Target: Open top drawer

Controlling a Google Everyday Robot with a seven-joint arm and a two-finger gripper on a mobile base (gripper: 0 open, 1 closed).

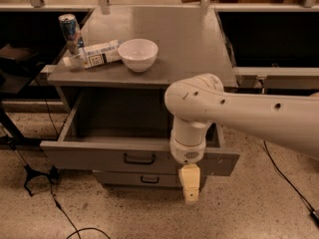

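The top drawer (89, 156) is a wide grey metal drawer under the grey table (189, 44). It stands pulled well out toward me, and its deep grey inside (119, 116) shows nothing in it. Its small black handle (139, 159) sits at the middle of the front. My gripper (191, 185), pale yellow, hangs straight down from the big white arm (199, 108). It is in front of the drawer front, right of the handle and level with the front's lower edge. It is not on the handle. The arm hides the drawer's right part.
A narrower grey drawer (144, 179) with a like handle is shut below. On the tabletop stand a white bowl (138, 54), a can (70, 30) and a lying bottle (94, 54). A black stand foot and cables (35, 176) lie on the floor at left.
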